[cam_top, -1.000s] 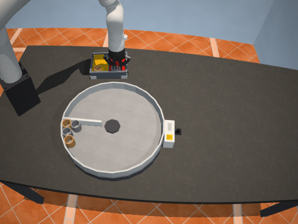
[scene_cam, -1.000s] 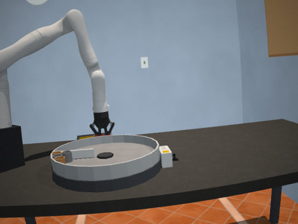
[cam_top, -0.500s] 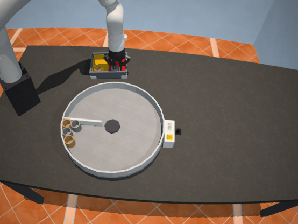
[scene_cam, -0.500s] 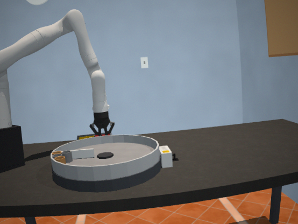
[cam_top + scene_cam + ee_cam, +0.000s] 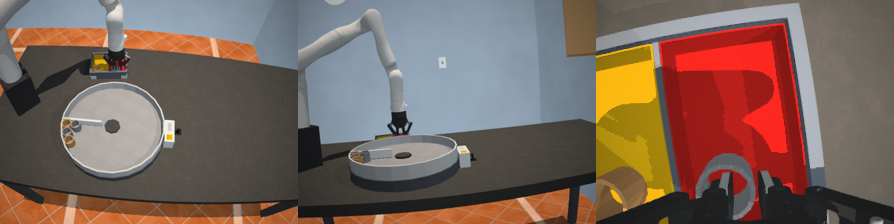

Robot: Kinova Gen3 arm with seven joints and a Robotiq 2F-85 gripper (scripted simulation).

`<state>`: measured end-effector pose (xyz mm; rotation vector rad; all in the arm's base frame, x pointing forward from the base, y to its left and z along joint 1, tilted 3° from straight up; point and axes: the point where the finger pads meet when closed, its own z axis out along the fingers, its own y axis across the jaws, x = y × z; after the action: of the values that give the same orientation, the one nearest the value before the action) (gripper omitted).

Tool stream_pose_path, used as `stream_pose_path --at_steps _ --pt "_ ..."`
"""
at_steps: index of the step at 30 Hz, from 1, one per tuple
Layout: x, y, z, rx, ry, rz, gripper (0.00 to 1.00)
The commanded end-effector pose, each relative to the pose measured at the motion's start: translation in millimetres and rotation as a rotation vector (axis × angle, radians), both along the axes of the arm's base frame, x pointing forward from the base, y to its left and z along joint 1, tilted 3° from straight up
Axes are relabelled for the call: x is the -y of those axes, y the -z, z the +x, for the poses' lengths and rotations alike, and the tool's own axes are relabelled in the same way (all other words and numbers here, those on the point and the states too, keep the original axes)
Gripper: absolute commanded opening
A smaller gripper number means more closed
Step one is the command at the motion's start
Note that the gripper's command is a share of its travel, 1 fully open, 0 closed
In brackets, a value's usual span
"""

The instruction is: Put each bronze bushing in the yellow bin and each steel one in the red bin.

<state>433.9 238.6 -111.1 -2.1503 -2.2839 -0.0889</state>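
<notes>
My gripper [image 5: 116,68] [image 5: 401,134] [image 5: 745,185] is partly open over the red bin [image 5: 123,67] [image 5: 716,62]. A steel bushing [image 5: 727,159] stands in the red bin under the fingers; in the wrist view its right wall shows between the fingertips, not gripped. A bronze bushing [image 5: 97,68] [image 5: 635,183] is in the yellow bin [image 5: 100,61] [image 5: 621,85]. At the left of the turntable [image 5: 129,151] [image 5: 427,151], two bronze bushings, one by the fence and one nearer the front [image 5: 70,145] [image 5: 358,160], stand with two steel ones, the inner one [image 5: 77,130] [image 5: 366,157] beside the fence.
A white fence [image 5: 86,121] [image 5: 381,153] reaches from the turntable's left wall toward the dark hub [image 5: 112,126] [image 5: 403,155]. The raised rim surrounds the turntable. A white box [image 5: 169,130] [image 5: 464,157] stands at its right. The bins share a grey frame [image 5: 110,75] [image 5: 808,100] behind it.
</notes>
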Motion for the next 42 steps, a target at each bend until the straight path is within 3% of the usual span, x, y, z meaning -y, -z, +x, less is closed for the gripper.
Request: stream_pose_path --at_steps 1,42 --pt "-0.8 -3.5 0.6 0.003 0.0 0.002 0.19" --pt "-0.4 -12.5 0.2 0.003 0.0 0.002 0.19"
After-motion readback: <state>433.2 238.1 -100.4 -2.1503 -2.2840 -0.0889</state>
